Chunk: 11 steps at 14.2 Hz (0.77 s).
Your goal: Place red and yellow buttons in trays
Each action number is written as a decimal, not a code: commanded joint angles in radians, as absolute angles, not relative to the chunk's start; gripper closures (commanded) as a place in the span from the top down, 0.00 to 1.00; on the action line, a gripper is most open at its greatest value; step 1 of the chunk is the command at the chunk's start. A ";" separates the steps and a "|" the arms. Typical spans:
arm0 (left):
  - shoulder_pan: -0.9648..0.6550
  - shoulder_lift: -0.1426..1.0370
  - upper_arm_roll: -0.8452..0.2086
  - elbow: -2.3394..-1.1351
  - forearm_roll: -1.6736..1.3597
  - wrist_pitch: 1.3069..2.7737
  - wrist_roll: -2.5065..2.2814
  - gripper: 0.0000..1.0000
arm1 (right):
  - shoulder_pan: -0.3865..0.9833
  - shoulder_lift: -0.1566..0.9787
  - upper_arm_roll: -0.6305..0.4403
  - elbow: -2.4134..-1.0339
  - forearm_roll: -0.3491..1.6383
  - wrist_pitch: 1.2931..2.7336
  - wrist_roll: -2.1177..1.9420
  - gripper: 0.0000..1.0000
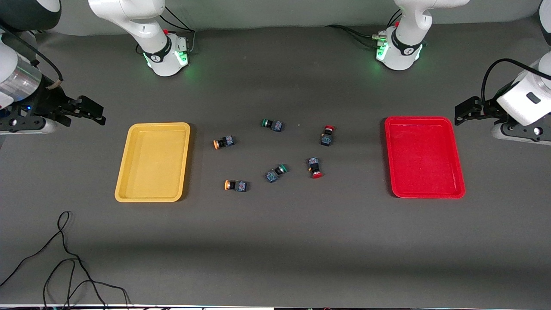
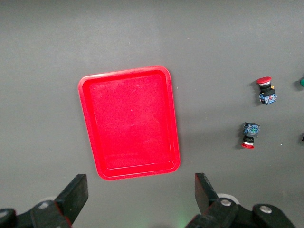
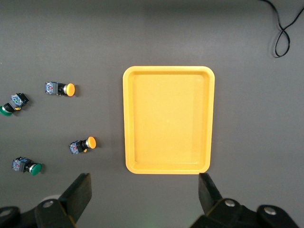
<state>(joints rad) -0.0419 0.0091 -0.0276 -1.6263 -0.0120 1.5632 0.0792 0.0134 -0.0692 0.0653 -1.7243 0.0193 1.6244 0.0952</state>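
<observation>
Two orange-yellow buttons (image 1: 223,142) (image 1: 235,185) lie on the table beside the empty yellow tray (image 1: 153,161). Two red buttons (image 1: 327,135) (image 1: 315,167) lie toward the empty red tray (image 1: 424,157). My right gripper (image 1: 92,113) hangs open and empty over the table at the right arm's end, beside the yellow tray (image 3: 168,118). Its view shows both yellow buttons (image 3: 59,89) (image 3: 82,145). My left gripper (image 1: 467,112) hangs open and empty over the table at the left arm's end, beside the red tray (image 2: 129,122). Its view shows both red buttons (image 2: 266,90) (image 2: 249,135).
Two green-capped switches (image 1: 272,125) (image 1: 276,172) lie among the buttons in the middle of the table; both show in the right wrist view (image 3: 12,104) (image 3: 26,165). A loose black cable (image 1: 64,258) lies near the table's front edge at the right arm's end.
</observation>
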 commanded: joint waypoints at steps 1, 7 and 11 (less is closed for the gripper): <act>-0.032 -0.018 -0.040 -1.641 -0.003 1.549 0.068 1.00 | 0.023 -0.020 0.078 -1.715 0.009 1.660 0.121 1.00; -0.104 -0.106 -0.093 -1.909 -0.017 1.753 -0.090 1.00 | 0.190 0.165 0.106 -1.720 0.009 1.773 0.649 1.00; -0.276 -0.081 -0.169 -2.032 -0.018 1.942 -0.386 1.00 | 0.293 0.258 0.106 -1.830 0.009 1.948 0.977 1.00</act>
